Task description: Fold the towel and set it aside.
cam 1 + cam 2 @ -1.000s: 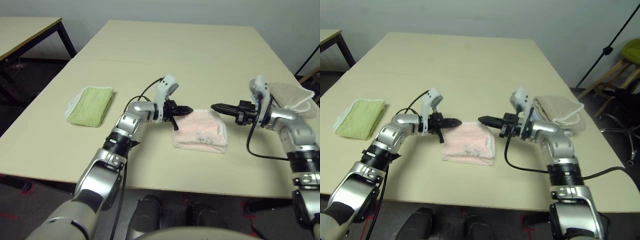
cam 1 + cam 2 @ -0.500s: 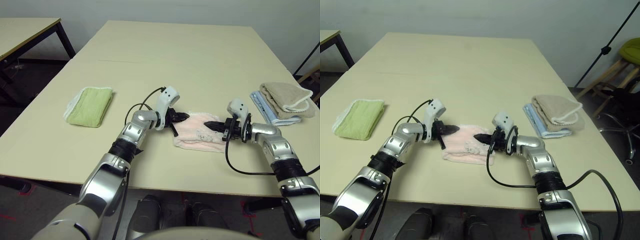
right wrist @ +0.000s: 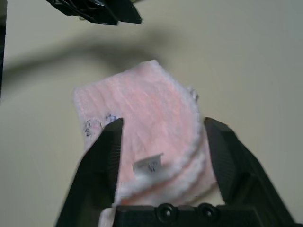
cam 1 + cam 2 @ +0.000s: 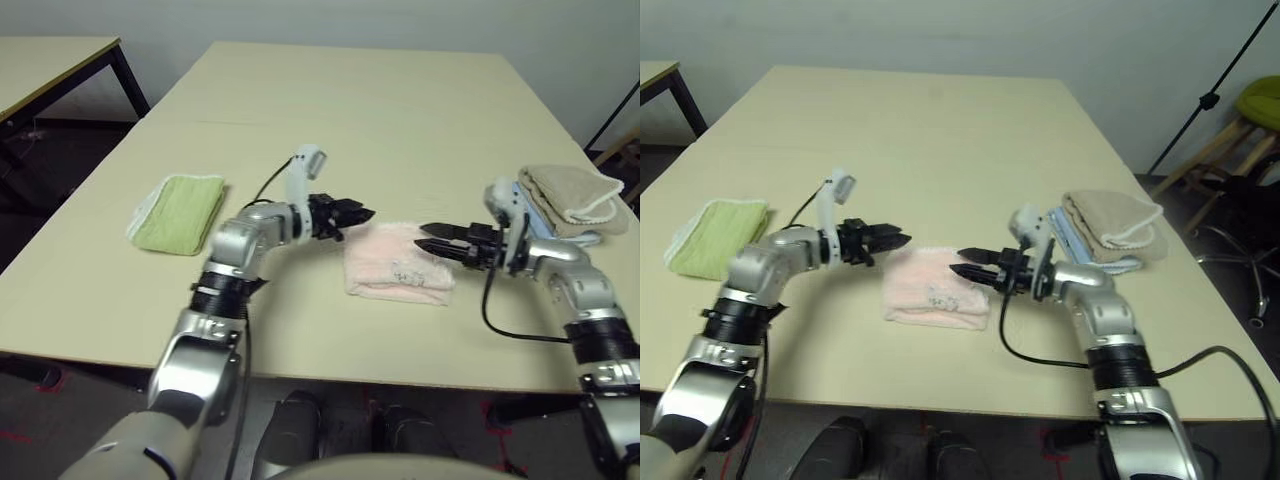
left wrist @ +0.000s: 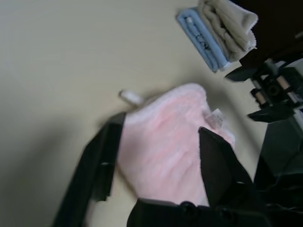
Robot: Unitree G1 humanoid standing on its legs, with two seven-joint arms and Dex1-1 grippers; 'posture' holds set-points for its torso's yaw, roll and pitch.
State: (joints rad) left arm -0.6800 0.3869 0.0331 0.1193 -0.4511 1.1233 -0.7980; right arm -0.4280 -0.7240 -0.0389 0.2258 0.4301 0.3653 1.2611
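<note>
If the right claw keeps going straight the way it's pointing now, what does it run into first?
Probably the pink towel. The right claw, open, points toward the robot's left, low over the towel's near edge. If it clears the towel, the left claw is next, though height is hard to judge.

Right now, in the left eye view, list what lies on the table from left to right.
Lime-green towel → left gripper → pink towel → right gripper → folded beige towel lying on a light blue one.
</note>
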